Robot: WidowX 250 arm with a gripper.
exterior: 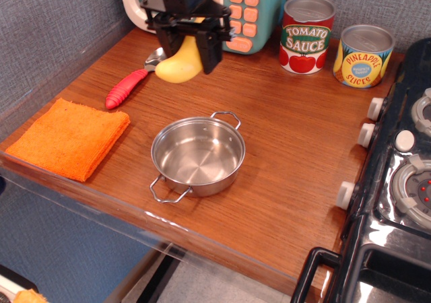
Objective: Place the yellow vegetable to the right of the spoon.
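I am in the carrying step: my fingers [190,39] are clamped on the yellow vegetable [180,64], and I hold it in the air, clear of the tabletop [289,148], above the far left part of the wood. It hangs just in front of the teal toy microwave [246,10] and over the spot beside the bowl of the spoon [135,79], whose silver bowl is partly hidden behind the vegetable. The steel pan [198,157] sits empty nearer the front edge, well apart from what I carry.

The vegetable's long axis runs slanted: the narrow tip goes up between my fingers, and the bulbous end points down and to the left, toward the spoon's bowl. The spoon itself lies diagonally, red ribbed handle toward the orange cloth [69,136], bowl toward the back.

As I judge it, the next move calls for shifting a little to the right so the bulbous end clears the spoon, then lowering onto the bare wood between the spoon and the tomato sauce can [306,34], and only then parting my fingers. Released from this slant, the curved toy may roll or tip toward the spoon
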